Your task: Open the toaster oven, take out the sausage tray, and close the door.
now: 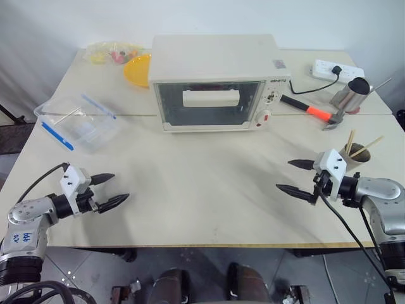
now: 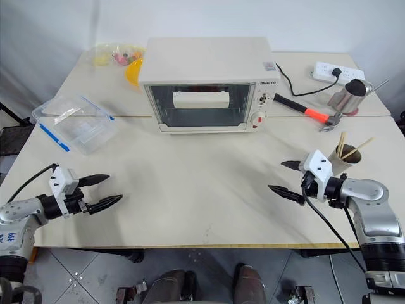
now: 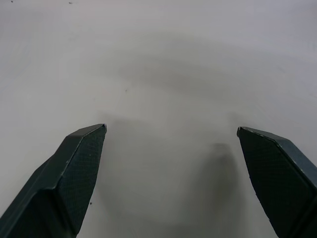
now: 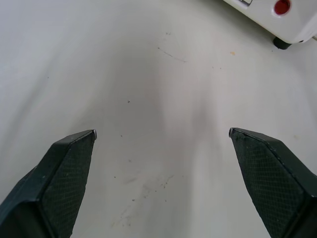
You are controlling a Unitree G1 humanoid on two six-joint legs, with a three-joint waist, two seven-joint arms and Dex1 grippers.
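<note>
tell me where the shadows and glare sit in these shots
Left eye view: soft shadow under the oven front edge, and its glass door shows pale reflections. Left wrist view: blurry grey shadows on the table between the open left tool fingers. Right wrist view: a faint shadow streak ahead of the right tool.

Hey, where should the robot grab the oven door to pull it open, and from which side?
Best bet is the wide cream bar handle across the upper part of the door. It runs level and faces the robot, so come straight from the front, fingers above and below the bar. Both tools, left and right, are open and empty.
</note>
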